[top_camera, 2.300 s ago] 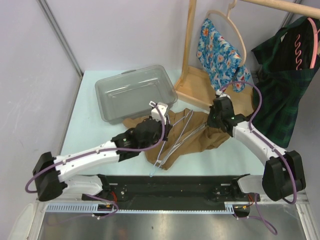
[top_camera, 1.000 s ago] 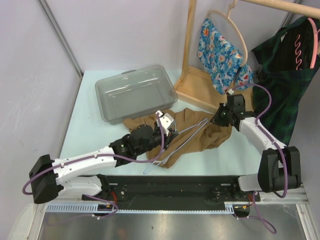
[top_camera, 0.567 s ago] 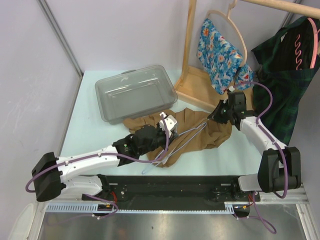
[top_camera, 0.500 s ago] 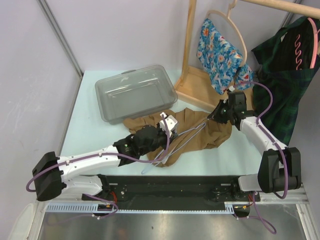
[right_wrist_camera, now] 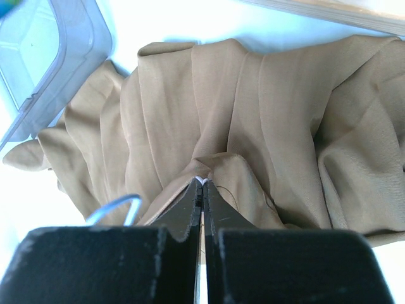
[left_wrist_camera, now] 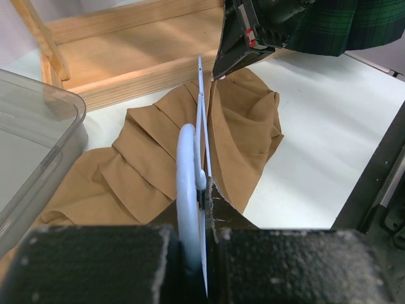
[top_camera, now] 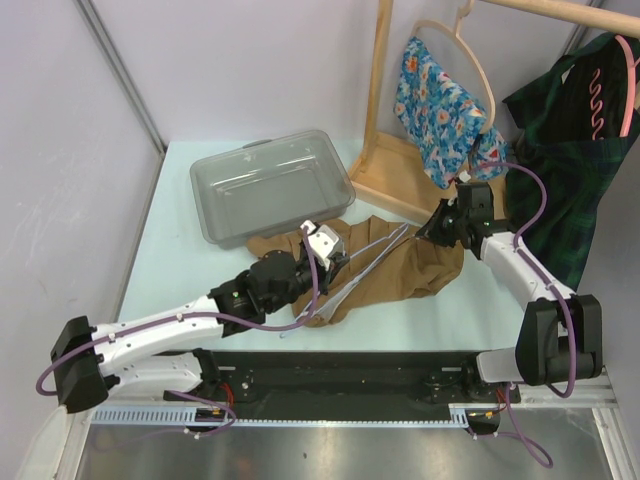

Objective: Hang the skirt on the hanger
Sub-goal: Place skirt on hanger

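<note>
The tan skirt (top_camera: 410,268) lies crumpled on the table in front of the wooden rack. My left gripper (top_camera: 322,247) is shut on the light blue hanger (top_camera: 362,260), near its hook (left_wrist_camera: 187,171), and the hanger's wire (left_wrist_camera: 201,107) runs over the skirt (left_wrist_camera: 152,158) toward my right gripper (left_wrist_camera: 243,38). My right gripper (top_camera: 433,228) is shut on a pinched fold of the skirt's edge (right_wrist_camera: 218,168) at the skirt's right end. The hanger's far end (right_wrist_camera: 117,206) shows left of its jaws.
A clear plastic bin (top_camera: 270,185) stands at the back left, also in the right wrist view (right_wrist_camera: 38,57). The wooden rack base (top_camera: 395,180) is behind the skirt. A floral garment (top_camera: 440,100) and a green plaid garment (top_camera: 570,160) hang at the right.
My right gripper has stayed nearly in place with the skirt's edge. My left gripper has shifted up and left, and the hanger has turned more on edge over the skirt.
</note>
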You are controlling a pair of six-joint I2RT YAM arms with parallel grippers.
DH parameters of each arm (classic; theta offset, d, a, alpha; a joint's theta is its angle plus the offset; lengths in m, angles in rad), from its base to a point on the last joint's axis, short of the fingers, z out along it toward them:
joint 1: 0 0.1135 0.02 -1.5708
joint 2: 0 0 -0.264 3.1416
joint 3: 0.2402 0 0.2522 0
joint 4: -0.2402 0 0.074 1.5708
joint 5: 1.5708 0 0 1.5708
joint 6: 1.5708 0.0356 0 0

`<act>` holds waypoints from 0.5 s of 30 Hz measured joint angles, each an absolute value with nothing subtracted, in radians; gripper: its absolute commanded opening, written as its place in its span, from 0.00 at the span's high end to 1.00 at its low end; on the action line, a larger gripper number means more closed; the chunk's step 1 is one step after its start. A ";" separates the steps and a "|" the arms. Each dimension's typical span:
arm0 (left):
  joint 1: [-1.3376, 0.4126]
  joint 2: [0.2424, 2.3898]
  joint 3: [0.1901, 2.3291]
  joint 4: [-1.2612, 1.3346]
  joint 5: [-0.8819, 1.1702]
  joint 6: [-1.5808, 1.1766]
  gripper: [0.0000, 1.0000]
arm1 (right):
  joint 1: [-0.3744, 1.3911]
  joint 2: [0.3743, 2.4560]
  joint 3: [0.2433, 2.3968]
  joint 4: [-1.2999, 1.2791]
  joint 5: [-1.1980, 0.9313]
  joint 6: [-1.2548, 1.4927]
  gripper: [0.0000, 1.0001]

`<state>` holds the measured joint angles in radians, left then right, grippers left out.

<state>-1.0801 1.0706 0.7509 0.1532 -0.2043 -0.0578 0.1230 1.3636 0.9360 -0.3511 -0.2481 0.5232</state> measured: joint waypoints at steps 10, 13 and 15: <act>-1.080 1.070 0.748 0.155 -0.202 -0.050 1.00 | 0.122 1.365 0.939 -0.369 -0.243 0.523 1.00; -1.080 1.070 0.738 0.155 -0.192 -0.051 1.00 | 0.122 1.365 0.939 -0.369 -0.243 0.524 1.00; -1.080 1.070 0.728 0.155 -0.179 -0.051 1.00 | 0.122 1.365 0.941 -0.372 -0.243 0.524 1.00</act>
